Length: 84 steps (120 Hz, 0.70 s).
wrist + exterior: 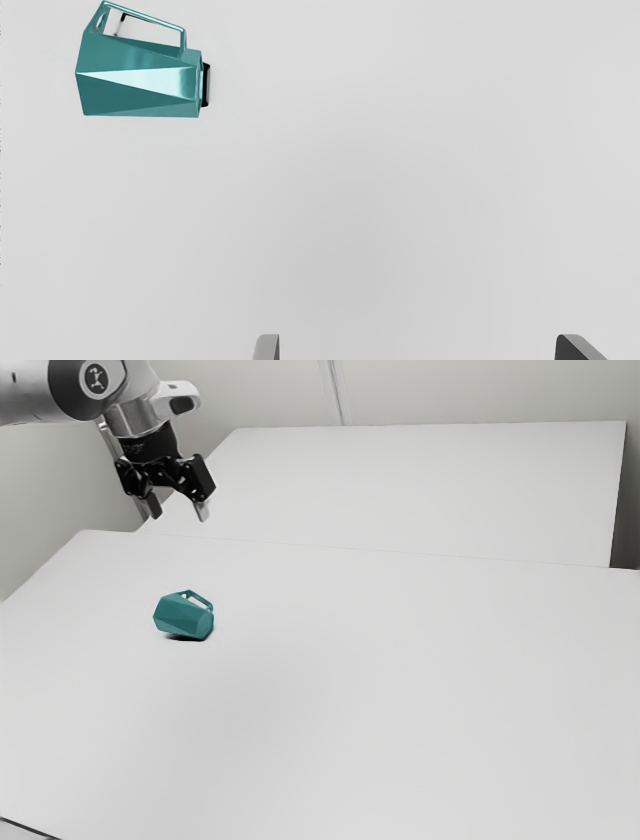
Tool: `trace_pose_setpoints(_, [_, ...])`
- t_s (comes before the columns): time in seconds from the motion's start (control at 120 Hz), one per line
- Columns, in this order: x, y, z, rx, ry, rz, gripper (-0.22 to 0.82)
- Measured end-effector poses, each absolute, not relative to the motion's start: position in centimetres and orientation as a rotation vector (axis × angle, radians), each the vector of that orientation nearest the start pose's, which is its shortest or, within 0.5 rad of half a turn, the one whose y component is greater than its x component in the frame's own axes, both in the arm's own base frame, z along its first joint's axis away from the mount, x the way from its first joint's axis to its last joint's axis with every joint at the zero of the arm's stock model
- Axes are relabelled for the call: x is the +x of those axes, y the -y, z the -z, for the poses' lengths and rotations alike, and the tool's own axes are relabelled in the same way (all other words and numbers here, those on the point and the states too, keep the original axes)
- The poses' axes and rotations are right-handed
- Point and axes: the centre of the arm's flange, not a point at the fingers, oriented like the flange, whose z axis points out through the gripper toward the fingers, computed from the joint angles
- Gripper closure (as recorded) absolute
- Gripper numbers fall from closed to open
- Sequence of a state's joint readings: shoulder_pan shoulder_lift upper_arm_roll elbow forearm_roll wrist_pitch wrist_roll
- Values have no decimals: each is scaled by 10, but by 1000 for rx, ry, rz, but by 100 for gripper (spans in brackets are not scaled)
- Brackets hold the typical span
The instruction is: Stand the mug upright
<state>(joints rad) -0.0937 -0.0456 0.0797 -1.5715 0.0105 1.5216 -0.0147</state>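
Observation:
My gripper hangs above the table in the exterior view, higher than the mug and apart from it. A teal faceted mug lies on its side on the white table, its handle on the upper side. In the wrist view the same mug shows its side and its angular handle, off to one side of the fingers. Wide apart and with nothing between them stand the two fingertips of the gripper, open.
The white tabletop stretches around the mug. Behind it in the exterior view is another pale flat surface, with grey walls beyond. A dark thin line crosses the exterior view's lower left corner.

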Motion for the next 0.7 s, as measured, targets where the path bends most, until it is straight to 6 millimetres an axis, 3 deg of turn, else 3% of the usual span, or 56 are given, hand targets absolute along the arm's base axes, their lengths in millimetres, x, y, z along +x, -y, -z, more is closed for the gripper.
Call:
trace_pose_setpoints(0.217, [534, -10, -645, -3140, 41, -11, 0])
trace_pose_setpoints(0.492, [520, -90, -652, -3139, 229, 6, 0])
trace_pose_setpoints(0.7, [497, -130, -643, -3163, 283, -22, 0])
